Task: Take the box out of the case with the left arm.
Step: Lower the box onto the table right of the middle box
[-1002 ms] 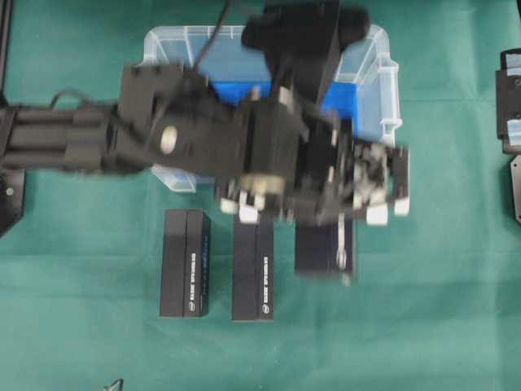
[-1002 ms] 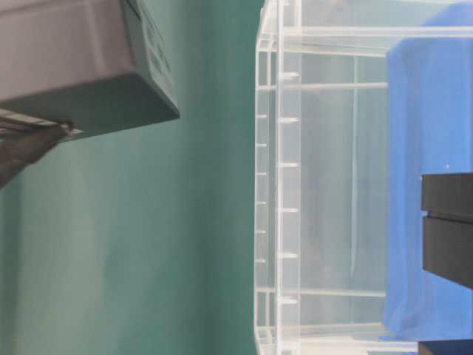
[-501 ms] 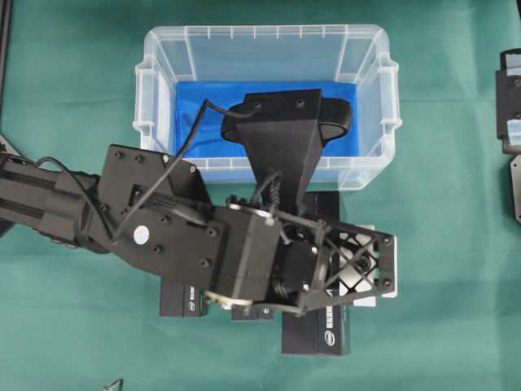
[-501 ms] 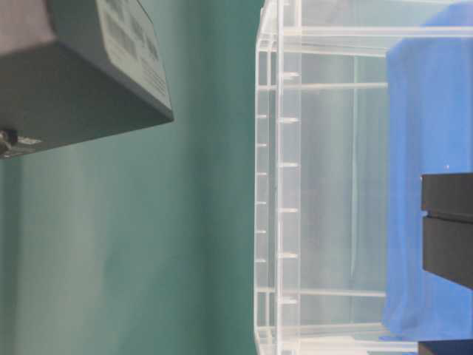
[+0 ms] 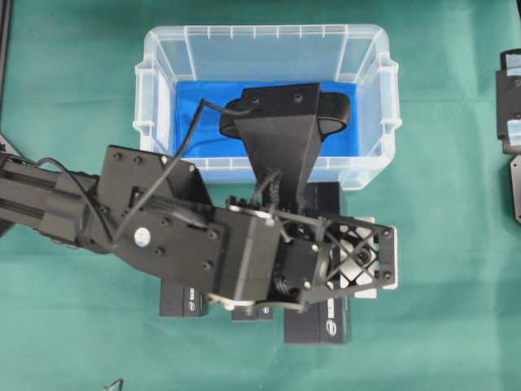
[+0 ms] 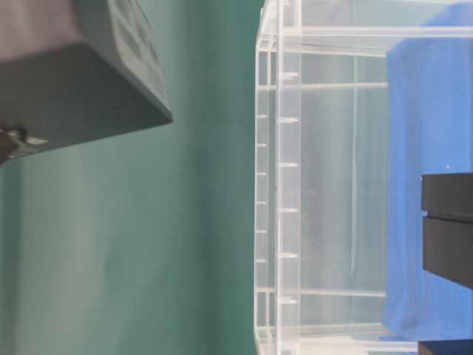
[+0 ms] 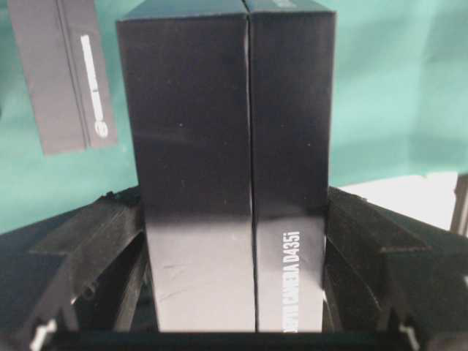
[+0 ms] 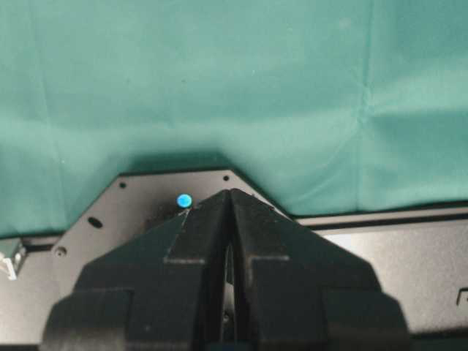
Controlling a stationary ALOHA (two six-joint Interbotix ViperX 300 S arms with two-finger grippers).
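A black box (image 7: 227, 146) with white lettering stands between the fingers of my left gripper (image 7: 234, 219), which is shut on it, one finger against each long side. From overhead the left gripper (image 5: 350, 265) hangs just in front of the case (image 5: 260, 32), over the green cloth, with the box (image 5: 317, 330) showing below it. The case is a clear tub with a blue lining (image 5: 203, 106). In the table-level view the box (image 6: 74, 66) is tilted, outside the case wall (image 6: 277, 185). My right gripper (image 8: 229, 194) is shut and holds nothing.
Two more black boxes (image 5: 186, 303) (image 5: 248, 312) lie on the cloth left of the held one, mostly under the arm. One of them (image 7: 66, 73) shows in the left wrist view. A black block (image 6: 447, 229) shows at the right edge of the table-level view. Right-arm hardware (image 5: 511, 98) sits at the right edge.
The left gripper has carried the box forward, away from the case front, to beside the other boxes on the cloth. Its grip is unchanged. The right gripper has not moved.
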